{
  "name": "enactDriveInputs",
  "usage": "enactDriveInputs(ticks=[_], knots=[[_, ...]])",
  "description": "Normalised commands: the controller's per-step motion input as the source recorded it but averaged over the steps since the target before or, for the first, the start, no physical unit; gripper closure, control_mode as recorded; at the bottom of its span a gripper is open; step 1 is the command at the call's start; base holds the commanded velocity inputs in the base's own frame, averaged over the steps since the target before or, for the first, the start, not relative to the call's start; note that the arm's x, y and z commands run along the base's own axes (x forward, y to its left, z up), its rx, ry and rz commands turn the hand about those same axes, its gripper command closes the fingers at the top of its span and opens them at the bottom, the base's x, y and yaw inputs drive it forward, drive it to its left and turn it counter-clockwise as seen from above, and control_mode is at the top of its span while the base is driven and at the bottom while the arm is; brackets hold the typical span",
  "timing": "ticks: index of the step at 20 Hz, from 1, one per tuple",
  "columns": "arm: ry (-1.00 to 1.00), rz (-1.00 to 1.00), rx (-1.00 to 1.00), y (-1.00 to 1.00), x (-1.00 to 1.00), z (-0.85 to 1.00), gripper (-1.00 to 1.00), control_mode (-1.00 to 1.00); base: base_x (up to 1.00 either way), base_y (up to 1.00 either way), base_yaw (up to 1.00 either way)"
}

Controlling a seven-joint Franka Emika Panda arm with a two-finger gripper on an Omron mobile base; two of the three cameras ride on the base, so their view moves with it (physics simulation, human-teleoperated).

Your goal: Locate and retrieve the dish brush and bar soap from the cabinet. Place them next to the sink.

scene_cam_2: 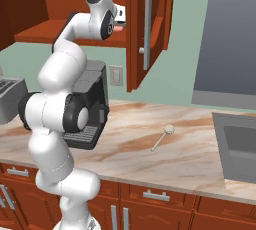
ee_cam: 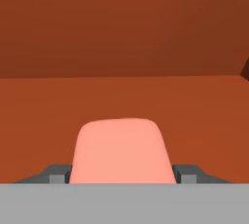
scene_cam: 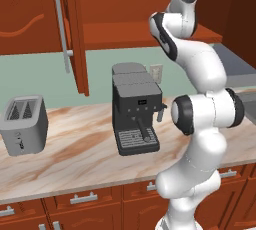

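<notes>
The arm reaches up into the open cabinet [scene_cam_2: 150, 29], whose door stands swung outward. In the hand view, the pink bar soap [ee_cam: 121, 150] sits on the cabinet shelf between the two dark fingertips [ee_cam: 58, 174] of the pincer [ee_cam: 121, 175], which look closed against its sides. The dish brush [scene_cam_2: 164, 136] lies on the marbled tabletop [scene_cam_2: 165, 159], between the espresso machine [scene_cam: 135, 106] and the sink [scene_cam_2: 240, 146]. A toaster [scene_cam: 22, 124] stands at the left.
</notes>
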Motion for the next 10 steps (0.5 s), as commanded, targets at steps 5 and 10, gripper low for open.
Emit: enactDriveInputs(ticks=[5, 10], knots=[[-0.03, -0.12, 0.02, 0.03, -0.37, 0.00, 1.00, -1.00, 0.00, 0.00, 0.00], [-0.07, -0.12, 0.06, 0.07, -0.48, 0.07, 1.00, -1.00, 0.00, 0.00, 0.00]])
